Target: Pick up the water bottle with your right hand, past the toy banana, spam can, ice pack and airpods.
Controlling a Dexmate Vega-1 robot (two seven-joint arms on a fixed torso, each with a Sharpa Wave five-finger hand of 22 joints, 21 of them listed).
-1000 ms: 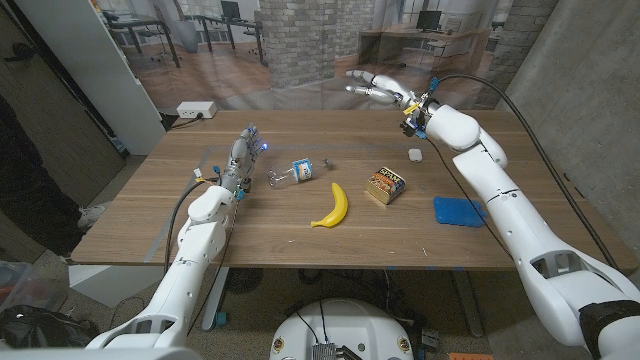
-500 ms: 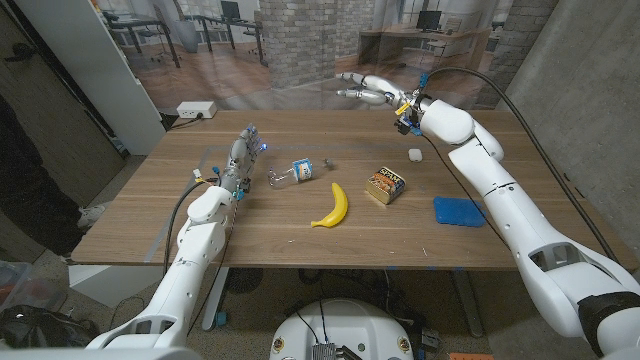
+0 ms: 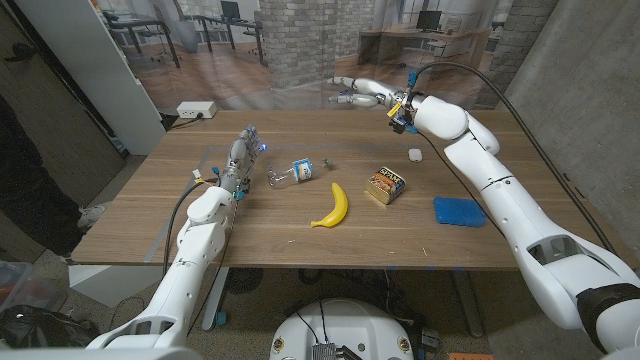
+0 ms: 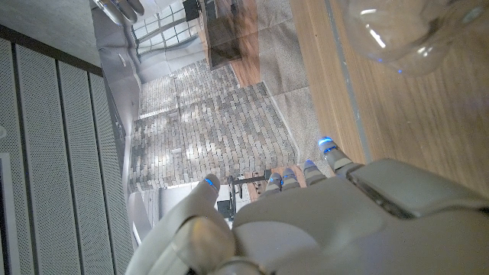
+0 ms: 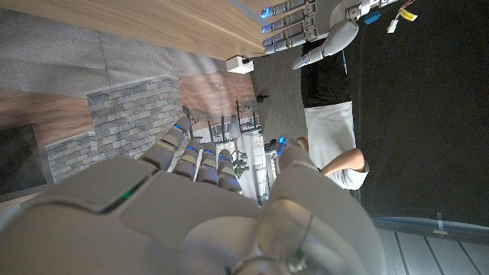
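Since the earlier frames the right hand (image 3: 352, 92) has swung further toward the upper middle of the head view, above the far edge of the table (image 3: 150, 215); nothing else on the table has shifted. Its fingers are spread apart and it holds nothing. The left hand (image 3: 243, 150) stands at the middle left of the frame, fingers straight and together, also holding nothing.

The water bottle (image 3: 298, 171) lies on its side just left of the frame's centre, near the left hand. The toy banana (image 3: 333, 205), spam can (image 3: 384, 186), ice pack (image 3: 459, 211) and airpods (image 3: 415, 154) lie to the right of it.

The risk, I think, is in the descent: the bottle is round and lying down, so a touch from one side may roll it away, and the arm crossing low could brush the can or banana.

The bottle's cap side is hard to make out, and in the left wrist view it is cut off at the corner.
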